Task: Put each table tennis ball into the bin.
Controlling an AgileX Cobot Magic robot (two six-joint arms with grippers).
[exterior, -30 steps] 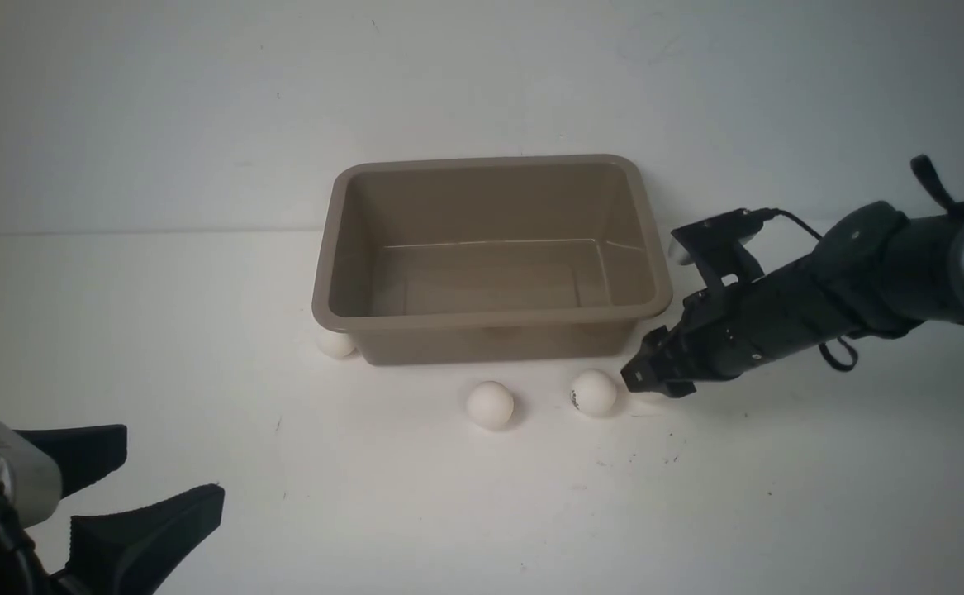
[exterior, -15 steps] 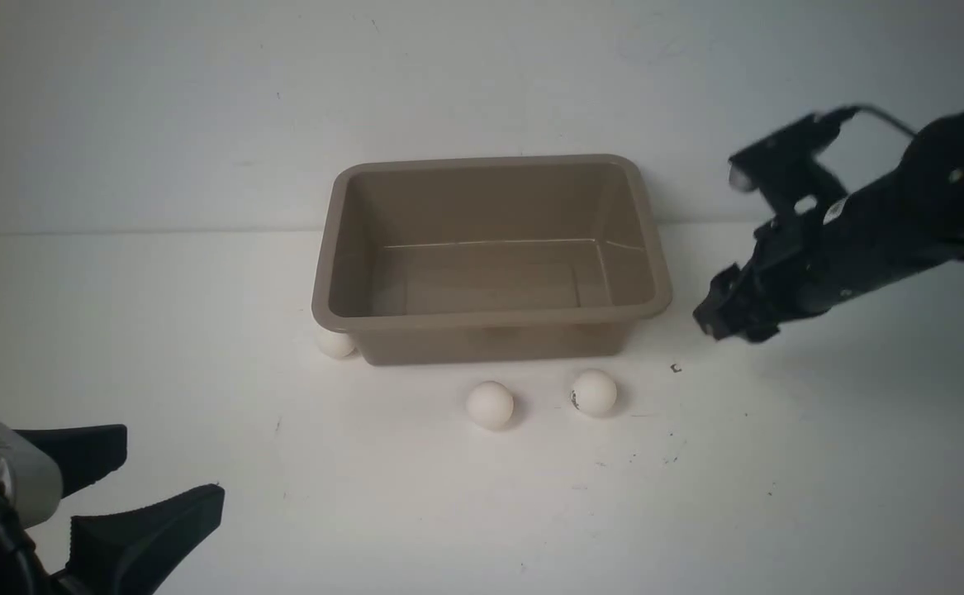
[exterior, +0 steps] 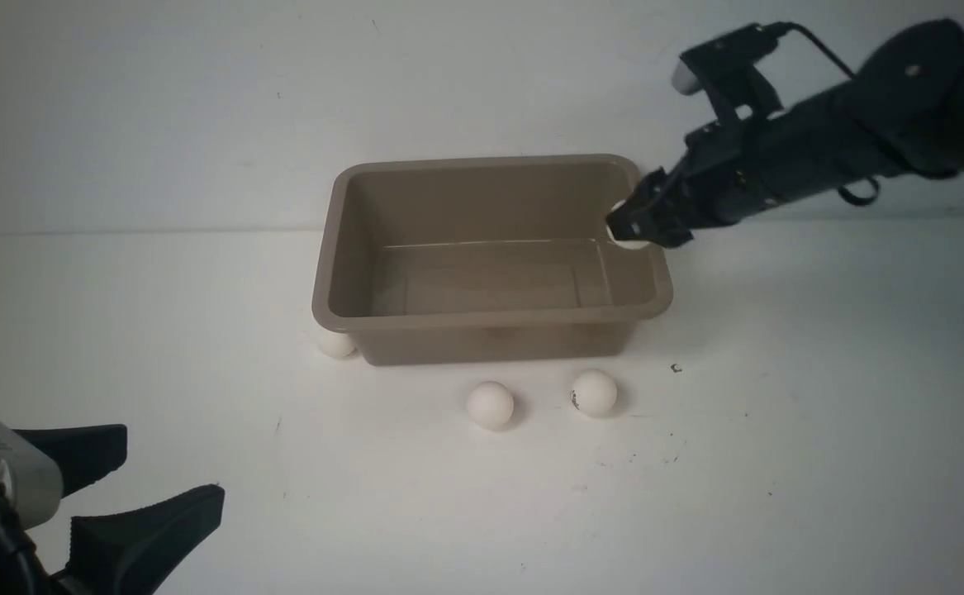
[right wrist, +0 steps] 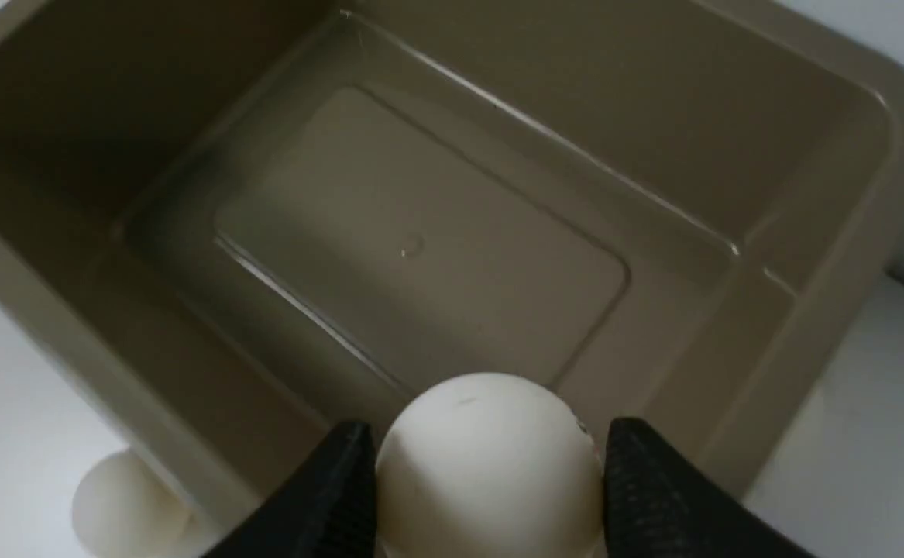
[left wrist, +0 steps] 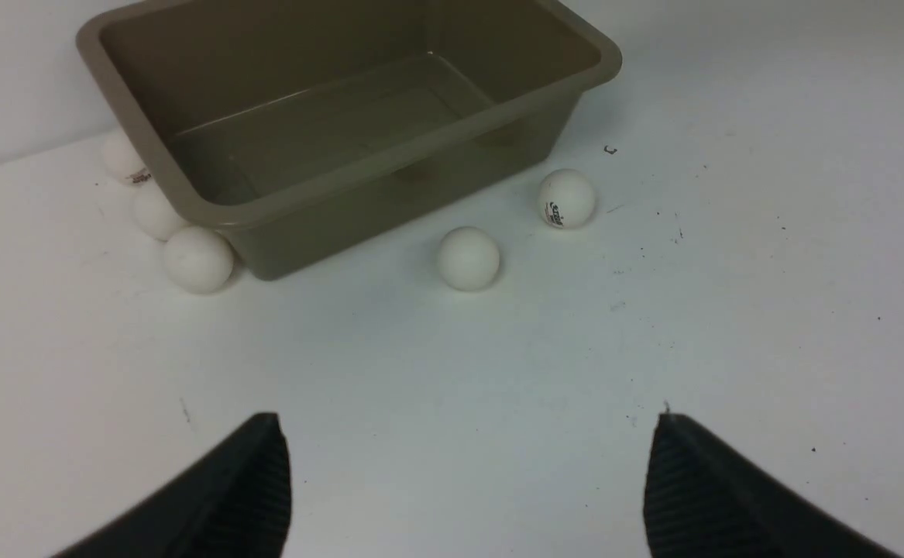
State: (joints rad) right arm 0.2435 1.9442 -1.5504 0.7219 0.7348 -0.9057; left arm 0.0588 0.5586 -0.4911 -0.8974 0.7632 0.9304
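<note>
Right claw point(exterior: 630, 225): squeezing one held ball point(right wrist: 489, 465) between its two black fingers point(right wrist: 339, 496), up in the air just over the right edge of the bin point(exterior: 490, 318).
Left claw point(left wrist: 463, 426): spread wide with nothing in it, high over the counter point(exterior: 779, 463), well apart from the bin.
Inside the bin: nothing yet, its floor is bare.
Done so far: no ball is in. I think the held ball is about ready to drop.
Left to do: five more balls lie on the counter. The plain ball point(exterior: 490, 404) and the marked ball point(exterior: 594, 392) sit in front of the bin. The three balls point(left wrist: 156, 213) huddle by its left side, tucked close to the wall.
Balls: small, round, smooth, dull white. The marked ball has a little dark print.
Bin look: grey-brown plastic box, round corners, a lip that flares out, smooth and a bit shiny inside.
Claw fingers: black, with tiny ridges.
Counter: flat, white, a few dark specks.
</note>
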